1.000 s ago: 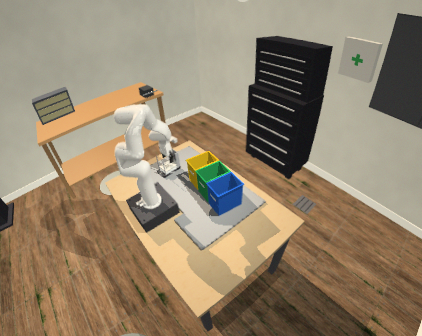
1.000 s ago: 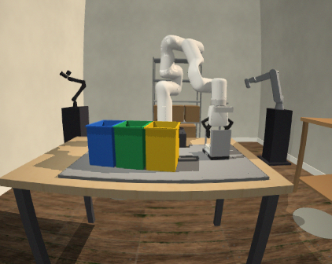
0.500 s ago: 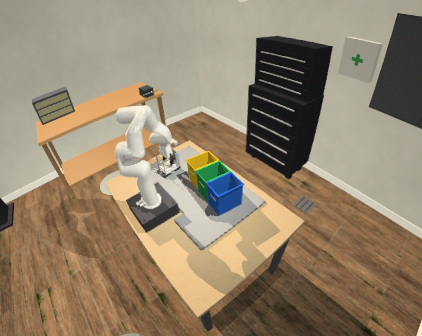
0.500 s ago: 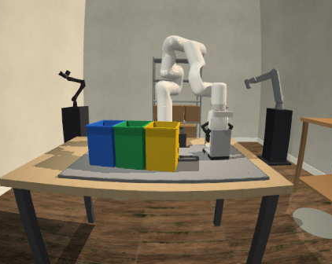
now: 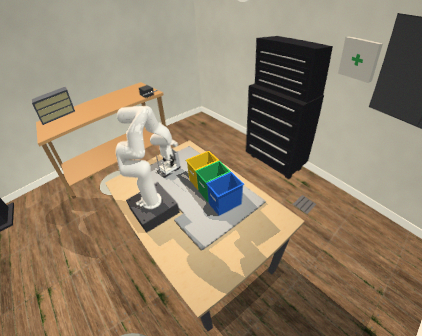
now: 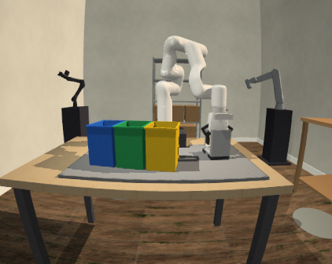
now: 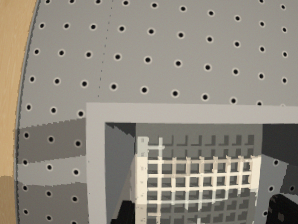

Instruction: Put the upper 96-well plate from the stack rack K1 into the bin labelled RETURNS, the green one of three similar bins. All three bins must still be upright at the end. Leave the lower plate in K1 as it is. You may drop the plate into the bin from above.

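Three bins, yellow (image 6: 161,145), green (image 6: 130,143) and blue (image 6: 102,142), line the mat (image 6: 226,169). Near the table's far edge, the gripper (image 6: 217,131) straddles rack K1 (image 6: 221,146), jaws wide, empty.

On the tan wooden tabletop (image 6: 147,188) lies a grey mat (image 7: 153,36) dotted with dark holes. The three bins are blue (image 6: 101,143), green (image 6: 130,144) and yellow (image 6: 161,146). The plate (image 7: 196,192) shows a white grid.
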{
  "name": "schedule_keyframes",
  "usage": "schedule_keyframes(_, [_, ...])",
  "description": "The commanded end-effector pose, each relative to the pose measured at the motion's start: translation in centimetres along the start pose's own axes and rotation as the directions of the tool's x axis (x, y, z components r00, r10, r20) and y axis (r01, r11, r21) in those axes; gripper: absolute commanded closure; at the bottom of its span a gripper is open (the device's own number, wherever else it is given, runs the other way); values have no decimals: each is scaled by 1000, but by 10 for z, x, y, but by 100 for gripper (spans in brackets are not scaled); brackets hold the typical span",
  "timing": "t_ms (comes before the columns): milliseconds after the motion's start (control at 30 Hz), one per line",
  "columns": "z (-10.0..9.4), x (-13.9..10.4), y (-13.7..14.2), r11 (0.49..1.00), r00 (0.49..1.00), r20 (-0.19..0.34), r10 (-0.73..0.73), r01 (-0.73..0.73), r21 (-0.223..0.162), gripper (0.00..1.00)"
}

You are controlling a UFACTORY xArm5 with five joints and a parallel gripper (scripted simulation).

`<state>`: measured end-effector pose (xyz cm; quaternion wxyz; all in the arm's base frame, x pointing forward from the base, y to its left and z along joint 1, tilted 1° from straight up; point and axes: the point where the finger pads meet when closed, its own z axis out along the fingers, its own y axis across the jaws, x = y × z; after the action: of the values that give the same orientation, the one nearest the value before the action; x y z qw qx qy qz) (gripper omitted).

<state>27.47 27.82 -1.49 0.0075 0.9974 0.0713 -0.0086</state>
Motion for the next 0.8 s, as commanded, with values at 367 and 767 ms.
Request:
schedule_keyframes(367, [5,1,-1,1000,1000,-2,0,0,2,0])
schedule_keyframes(767, [12,1,-1,1000,1000,-2,0,0,2,0])
